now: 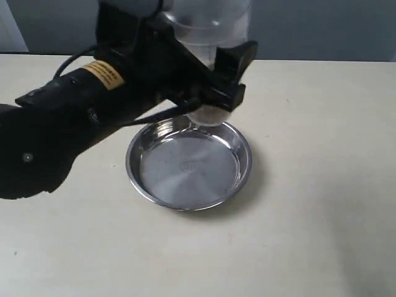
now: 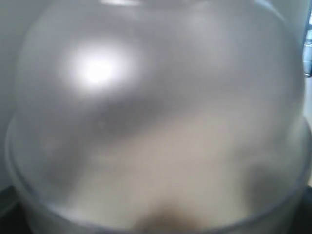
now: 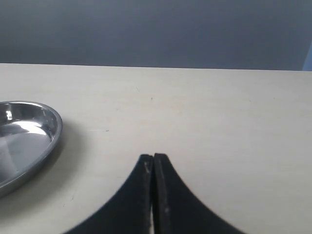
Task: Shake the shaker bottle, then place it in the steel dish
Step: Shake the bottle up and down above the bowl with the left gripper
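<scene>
The shaker bottle (image 1: 207, 31) is up in the air above the steel dish (image 1: 185, 170), long axis close to vertical. Its rounded lower end, with brownish grains in it, hangs just over the dish's far rim. The upper end runs out of the exterior view, so I can't tell which end is the cap. In the left wrist view the frosted bottle (image 2: 156, 122) fills nearly the whole picture as a blurred dome.

The left gripper (image 1: 232, 74) is clamped across the bottle's middle. One black finger sits on the side away from the dish's near rim and the other on the near side, both lying roughly level. The left arm (image 1: 68, 117) comes in from the dish's left in the exterior view. It slopes up toward the bottle and crosses above the dish's left rim, with a yellow label (image 1: 100, 73) on its upper side.

The dish lies flat on the pale table (image 1: 322, 185), its floor bare and shiny. Table surface spreads on every side of it, and the table's far edge runs well beyond the dish.

In the right wrist view the right gripper (image 3: 153, 157) has its two black fingers pressed together, gripping nothing. It is over the table beside the dish (image 3: 29, 131), apart from its rim.
</scene>
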Robot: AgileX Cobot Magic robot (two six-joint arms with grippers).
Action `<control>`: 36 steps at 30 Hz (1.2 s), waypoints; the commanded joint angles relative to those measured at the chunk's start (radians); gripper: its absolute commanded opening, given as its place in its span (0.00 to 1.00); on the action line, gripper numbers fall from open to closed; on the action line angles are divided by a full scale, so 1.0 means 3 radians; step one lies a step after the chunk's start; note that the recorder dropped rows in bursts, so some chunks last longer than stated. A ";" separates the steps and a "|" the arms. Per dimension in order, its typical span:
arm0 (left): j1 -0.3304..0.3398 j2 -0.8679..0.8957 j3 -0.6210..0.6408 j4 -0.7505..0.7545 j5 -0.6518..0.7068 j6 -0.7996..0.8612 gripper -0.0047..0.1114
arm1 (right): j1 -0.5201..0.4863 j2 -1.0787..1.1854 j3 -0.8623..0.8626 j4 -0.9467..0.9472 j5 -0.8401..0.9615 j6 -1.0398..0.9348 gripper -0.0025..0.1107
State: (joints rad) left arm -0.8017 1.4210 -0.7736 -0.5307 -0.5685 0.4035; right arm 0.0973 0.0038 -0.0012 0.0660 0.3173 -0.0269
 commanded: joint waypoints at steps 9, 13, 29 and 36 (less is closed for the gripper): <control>0.0085 0.0163 0.0227 -0.0443 0.0012 0.0026 0.04 | 0.0012 -0.0013 0.0004 -0.0005 -0.0040 0.0003 0.02; 0.0001 -0.0266 0.0050 -0.0079 0.0034 0.0174 0.04 | 0.0012 -0.0013 0.0004 -0.0005 -0.0040 0.0003 0.02; 0.0182 -0.0320 0.0387 -0.0995 0.0318 0.0654 0.04 | 0.0012 -0.0013 0.0004 -0.0005 -0.0040 0.0003 0.02; 0.0062 -0.0536 0.0157 -0.0041 0.0138 0.0516 0.04 | 0.0012 -0.0013 0.0004 -0.0005 -0.0040 0.0003 0.02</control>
State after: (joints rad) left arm -0.7675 1.3735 -0.6271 -0.7358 -0.4363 0.5556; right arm 0.0973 0.0038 -0.0012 0.0660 0.3173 -0.0252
